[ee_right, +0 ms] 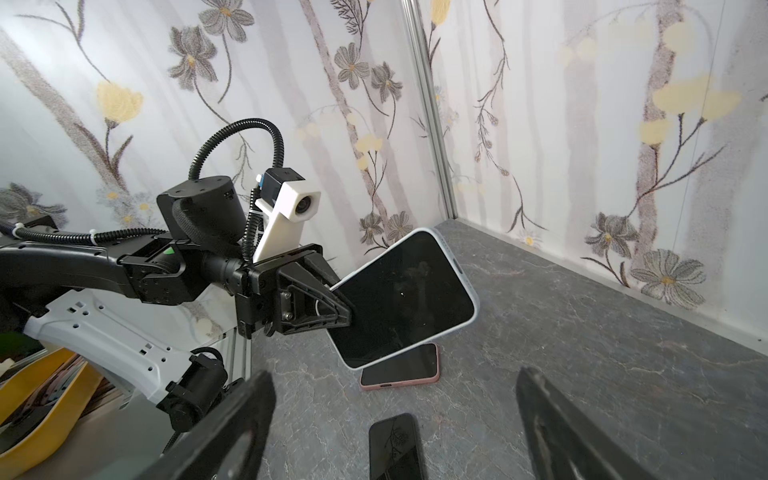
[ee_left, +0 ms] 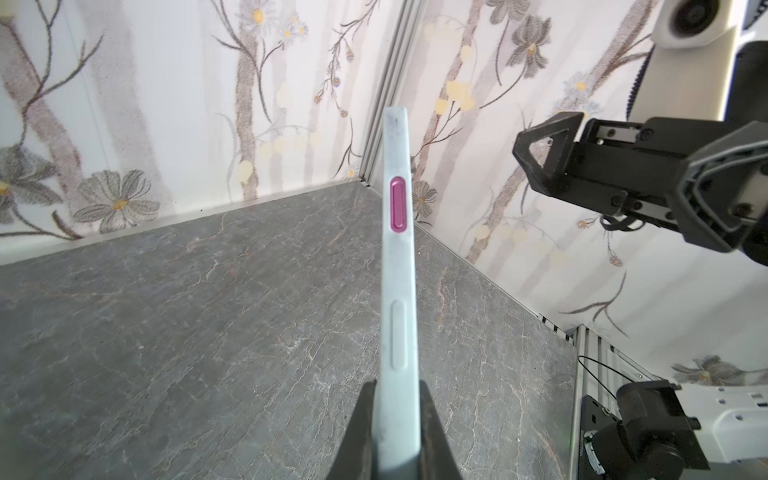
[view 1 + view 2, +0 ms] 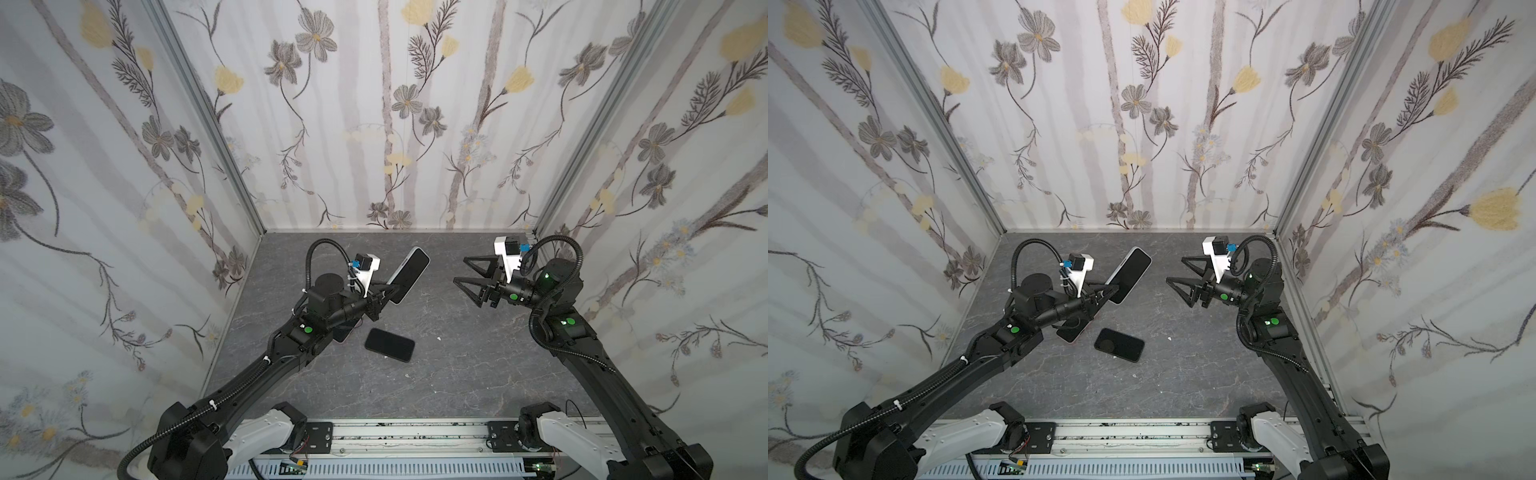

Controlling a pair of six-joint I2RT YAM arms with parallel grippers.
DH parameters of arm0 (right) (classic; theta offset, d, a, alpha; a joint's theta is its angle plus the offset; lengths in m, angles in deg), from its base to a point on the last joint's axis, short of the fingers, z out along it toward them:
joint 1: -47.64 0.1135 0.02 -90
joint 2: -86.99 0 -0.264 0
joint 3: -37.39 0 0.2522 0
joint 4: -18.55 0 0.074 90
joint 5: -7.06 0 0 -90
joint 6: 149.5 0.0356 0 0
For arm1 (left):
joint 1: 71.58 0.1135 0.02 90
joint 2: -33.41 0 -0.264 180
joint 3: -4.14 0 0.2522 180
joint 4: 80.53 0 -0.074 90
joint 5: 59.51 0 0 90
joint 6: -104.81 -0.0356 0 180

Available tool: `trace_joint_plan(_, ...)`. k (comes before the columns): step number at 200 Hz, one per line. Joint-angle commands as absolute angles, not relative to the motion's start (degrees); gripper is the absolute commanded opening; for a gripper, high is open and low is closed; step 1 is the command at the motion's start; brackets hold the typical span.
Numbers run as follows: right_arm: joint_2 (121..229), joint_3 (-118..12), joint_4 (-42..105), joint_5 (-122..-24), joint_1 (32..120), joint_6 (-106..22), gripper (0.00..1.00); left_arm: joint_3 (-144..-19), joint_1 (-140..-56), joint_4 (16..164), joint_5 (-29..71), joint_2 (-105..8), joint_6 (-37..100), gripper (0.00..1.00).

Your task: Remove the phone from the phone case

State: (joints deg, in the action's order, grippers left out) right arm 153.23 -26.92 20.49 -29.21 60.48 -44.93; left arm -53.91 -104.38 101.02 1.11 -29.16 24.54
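Note:
The phone, dark screen showing, sits inside a pale blue-white phone case that has a magenta side button. My left gripper is shut on one end of the cased phone and holds it tilted above the table, near the centre in both top views. In the left wrist view both fingers press the case's flat faces. My right gripper hangs open to the right of the phone, well apart from it, jaws wide and empty.
A bare black phone lies flat on the grey marbled table near the middle. A pink-cased phone lies under the left arm. Floral walls close in the back and both sides. A yellow bin sits beside the table.

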Motion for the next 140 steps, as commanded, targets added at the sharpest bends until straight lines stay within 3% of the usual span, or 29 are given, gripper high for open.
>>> trace_joint_plan(1,154.1,-29.0,21.9,-26.0,60.6,-48.2,0.91,-54.8,-103.4,108.7,-9.9,-29.8,18.5,0.00)
trace_joint_plan(64,158.3,-32.5,21.9,-18.0,61.0,-48.4,0.86,-57.5,-101.0,112.7,-22.4,-35.0,14.8,0.00)
trace_joint_plan(140,163.4,-37.6,25.5,-12.7,61.1,-45.7,0.68,-59.1,-100.4,113.0,-31.0,-38.5,9.1,0.00)
